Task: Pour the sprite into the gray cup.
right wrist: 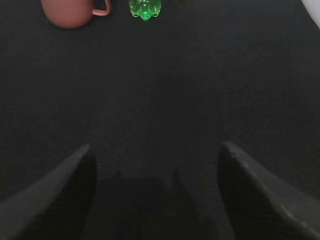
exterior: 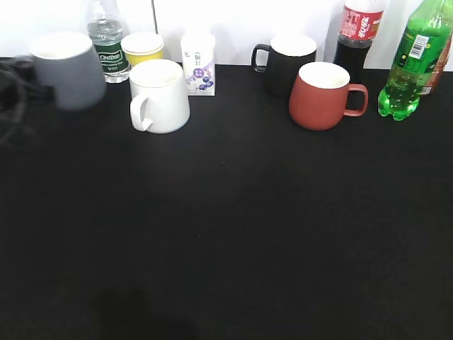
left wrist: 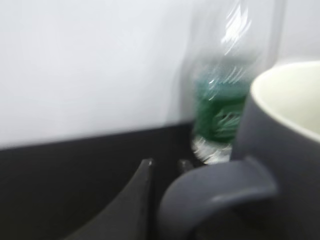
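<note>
- Exterior view: the gray cup point(exterior: 67, 69) is seen blurred at the far left of the black bench point(exterior: 226, 234), apparently raised slightly, beside the water bottle point(exterior: 107, 44) and the white mug point(exterior: 160, 95). The sprite point(exterior: 414, 60) is seen at the far right rear, leaning, next to the red mug point(exterior: 324, 95) and the cola bottle point(exterior: 359, 34). A black mug point(exterior: 289, 62), a yellow cup point(exterior: 142, 48) and a small carton point(exterior: 198, 62) are lined along the back. Cup and bottle are kept well apart, so pouring is judged not yet possible.
- Left wrist view: the gray cup point(left wrist: 287, 165) is shown very close, its handle point(left wrist: 215, 200) by one dark finger point(left wrist: 130, 205) of the left pincer point(left wrist: 165, 210). A grip on the handle is made, and it is clamped. The water bottle point(left wrist: 222, 115) is smeared behind.
- Right wrist view: the right pincer point(right wrist: 155, 192) is held wide apart and empty above bare bench point(right wrist: 165, 90); the sprite point(right wrist: 145, 8) and red mug point(right wrist: 72, 12) lie far ahead, presumably awaiting approach.
</note>
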